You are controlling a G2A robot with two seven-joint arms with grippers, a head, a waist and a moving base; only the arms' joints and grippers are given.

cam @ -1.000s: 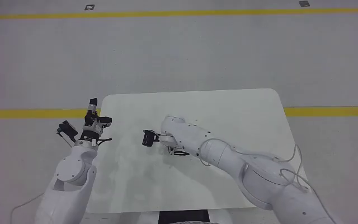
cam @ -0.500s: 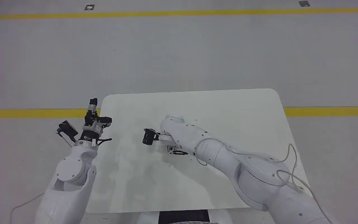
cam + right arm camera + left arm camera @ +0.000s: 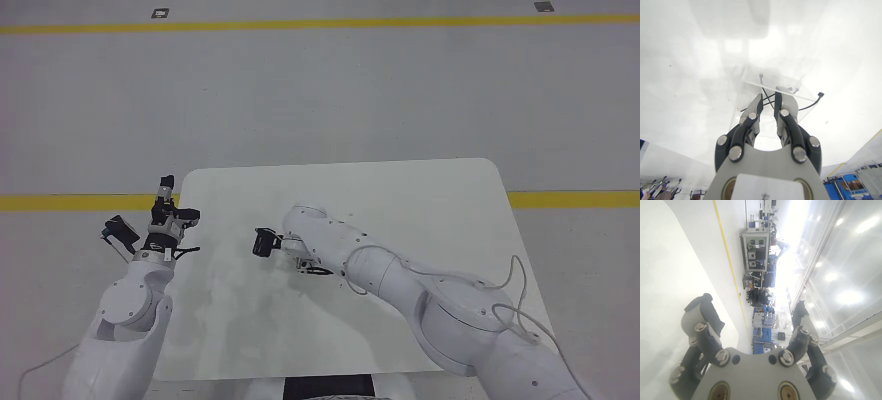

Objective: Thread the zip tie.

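White worktop (image 3: 420,200) on a pale floor (image 3: 300,90) carries the job. The zip ties (image 3: 821,94) lie in a clear tray (image 3: 753,83) on the left half of the worktop, left of centre in the top view. In the right wrist view the tray sits mid-frame.

Over the last second the right arm has crept slightly toward the left of the top view, and its elbow has swung with it. The left arm has not moved. I read this as fine lining-up over the ties: nothing is grasped yet and no threading has begun.

The right gripper (image 3: 769,94) hangs just over the tray with its fingers drawn close, a narrow gap left between them. Several black straps cross in that gap, but the pads are not pressed on any of them.

One tie (image 3: 761,76) has its head toward the top of the right wrist view. Its long axis slants down and to the right into the gap. Another tie pokes its head out past the tray's rim on the right of the frame, and its strap curves back in behind the right-hand finger. Two more heads (image 3: 793,89) rest by the rim. Which tie is meant I cannot tell.

The left gripper (image 3: 753,300) waits well apart at the worktop's left edge. It is spread wide and empty, pointing out at the room.
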